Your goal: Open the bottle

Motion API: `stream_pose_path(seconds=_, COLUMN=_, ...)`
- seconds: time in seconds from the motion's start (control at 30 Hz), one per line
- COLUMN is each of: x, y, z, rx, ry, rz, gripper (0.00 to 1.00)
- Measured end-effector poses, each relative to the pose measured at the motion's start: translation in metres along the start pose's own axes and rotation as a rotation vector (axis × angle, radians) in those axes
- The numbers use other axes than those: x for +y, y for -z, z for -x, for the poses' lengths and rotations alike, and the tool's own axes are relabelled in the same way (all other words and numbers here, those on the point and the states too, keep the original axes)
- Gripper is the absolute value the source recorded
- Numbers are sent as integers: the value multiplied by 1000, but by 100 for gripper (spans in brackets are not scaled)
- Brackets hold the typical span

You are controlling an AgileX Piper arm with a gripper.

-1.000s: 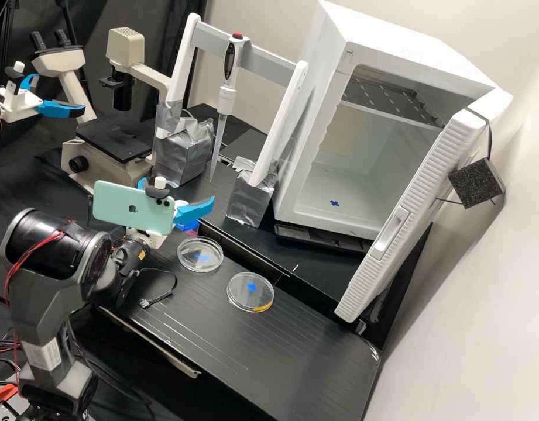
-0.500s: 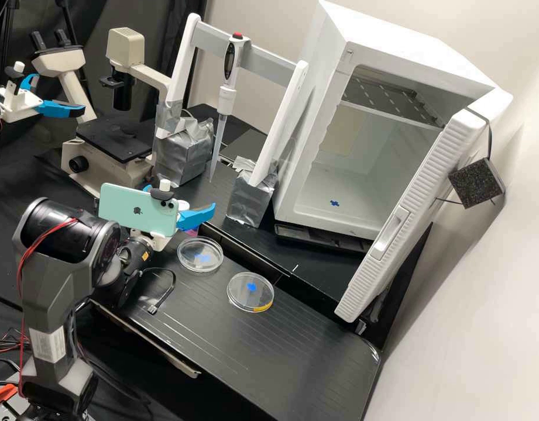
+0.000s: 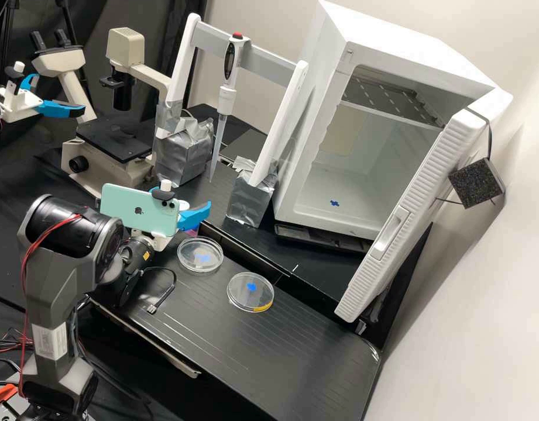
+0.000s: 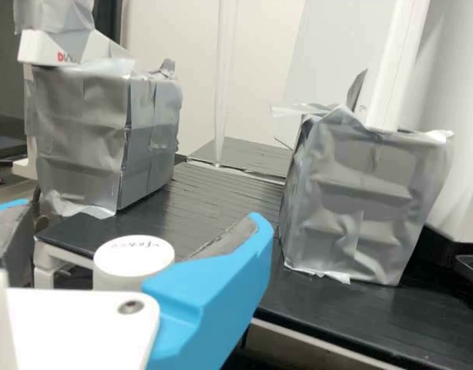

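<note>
- While the dark grey arm [image 3: 55, 254] rises at the near left of the counter [image 3: 269, 351], a beige microscope with a black stage [image 3: 114, 140] stands farther back.
- A mint-green phone [image 3: 131, 209] is mounted on the arm just behind the pincer [image 3: 180, 197], leaning slightly.
- A black cable [image 3: 161, 301] lies curled on the counter below the wrist, its small plug at the near end.
- The pincer is closed, its two blue fingers [image 4: 213, 308] holding a bottle.
- Between those fingers is the bottle, its round white lid [image 4: 134, 250] marked with dark handwriting; near it, one clear dish [image 3: 200, 263] sits on the counter with a blue mark.
- Behind, a white frame [image 3: 251, 49] has its feet in two silver-taped blocks [image 3: 251, 199], and a pipette [image 3: 225, 99] hangs upright from its crossbar.
- A second clear dish [image 3: 250, 297], with a blue mark and a yellow strip at its rim, lies to the right of the first.
- At the right, a white cabinet [image 3: 333, 35] stands with its ribbed door [image 3: 421, 181] swung wide, a speckled black square [image 3: 476, 183] beside the door.
</note>
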Motion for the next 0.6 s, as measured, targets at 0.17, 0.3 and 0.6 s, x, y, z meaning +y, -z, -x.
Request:
stream_pose_path(seconds=0.17, x=0, y=0, z=-1, rx=2, ry=-2, rz=0, gripper=0)
stream_pose_path(seconds=0.3, x=1, y=0, z=-1, rx=-2, ry=-5, rz=0, gripper=0)
stream_pose_path(seconds=0.6, x=-2, y=-3, z=-3, rx=-11, ry=7, rz=1, gripper=0)
